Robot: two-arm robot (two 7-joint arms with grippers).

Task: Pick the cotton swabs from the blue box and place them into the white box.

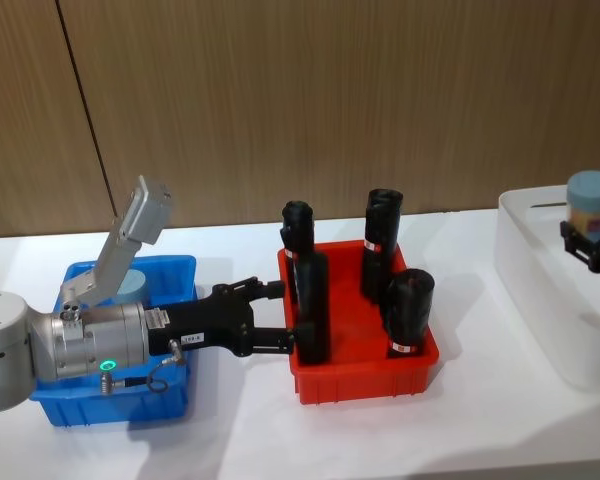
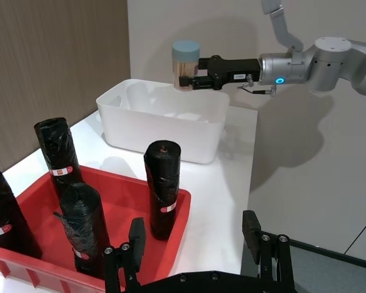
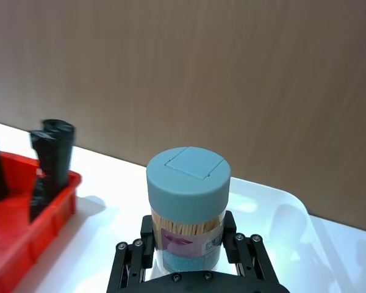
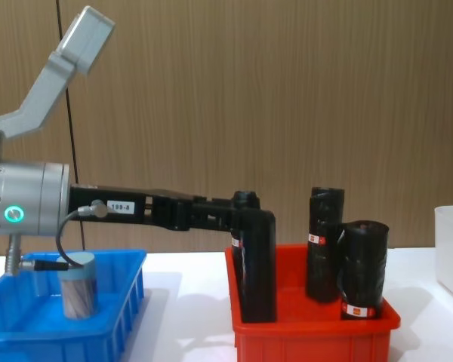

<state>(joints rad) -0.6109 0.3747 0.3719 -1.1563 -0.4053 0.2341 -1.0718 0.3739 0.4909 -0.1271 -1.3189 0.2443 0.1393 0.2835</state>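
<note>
My right gripper (image 1: 592,248) is shut on a tub of cotton swabs (image 1: 591,203) with a grey-blue lid, holding it upright above the white box (image 1: 540,270). The left wrist view shows that tub (image 2: 186,64) in the right gripper (image 2: 197,78) over the white box (image 2: 165,128); the right wrist view shows the tub (image 3: 188,207) between the fingers (image 3: 229,229). A second tub (image 4: 78,285) stands in the blue box (image 4: 121,317). My left gripper (image 1: 283,316) reaches from above the blue box (image 1: 170,275) to the red bin's left edge, open, holding nothing.
A red bin (image 1: 365,385) sits between the two boxes and holds several tall black wrapped rolls (image 1: 410,310). One roll (image 1: 312,305) stands right at the left gripper's fingertips. A brown wood-panel wall runs along the back of the white table.
</note>
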